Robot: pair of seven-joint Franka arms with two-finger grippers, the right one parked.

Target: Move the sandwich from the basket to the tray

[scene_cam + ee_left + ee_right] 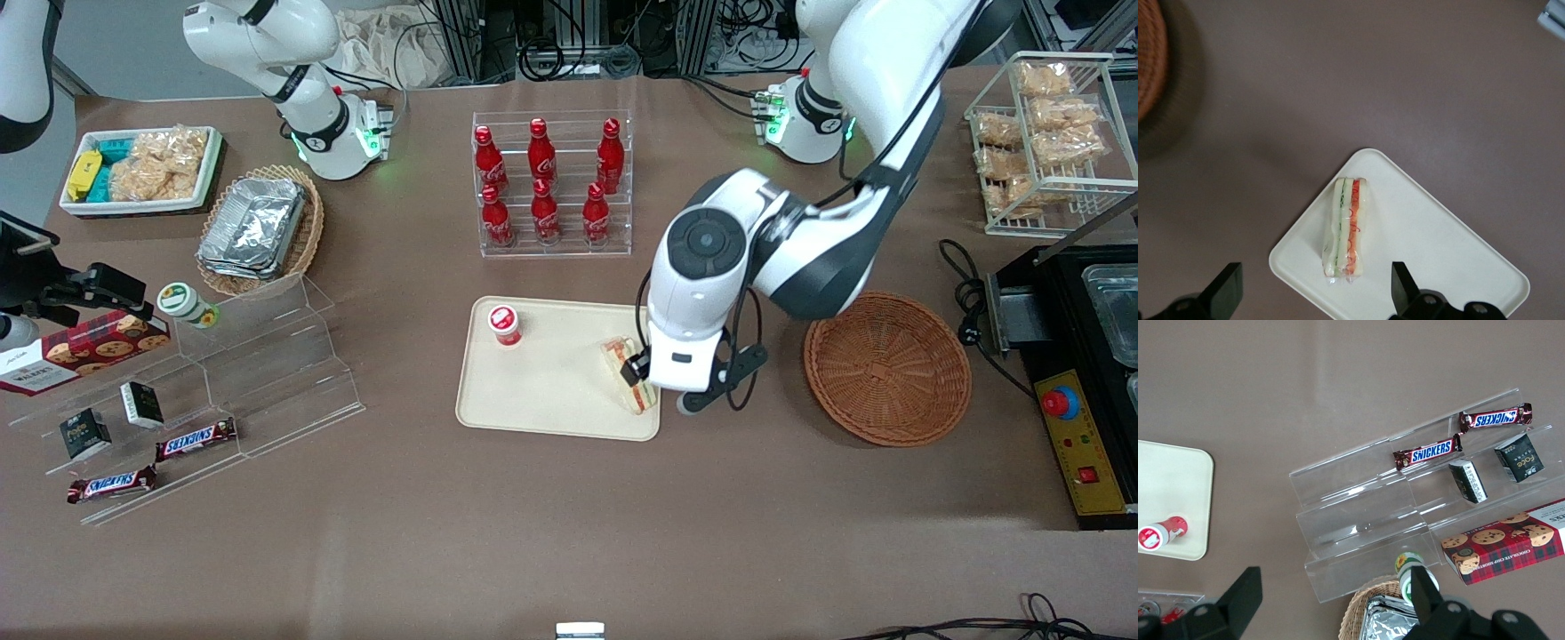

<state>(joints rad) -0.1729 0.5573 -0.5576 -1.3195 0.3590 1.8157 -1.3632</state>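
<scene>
Wedge-shaped sandwich [1346, 228] upright on smooth tray [1438, 247], gripper [1317, 292] spread above.

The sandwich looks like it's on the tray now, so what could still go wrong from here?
1. The sandwich lies close to the corner of the tray, balanced on a narrow edge; a nudge could tip it or push it over the low rim.
2. The gripper hangs well above it with fingers open, so only a move back down might catch the wrapper.
3. The small red-lidded cup shares the tray; a jolt could topple it.
</scene>
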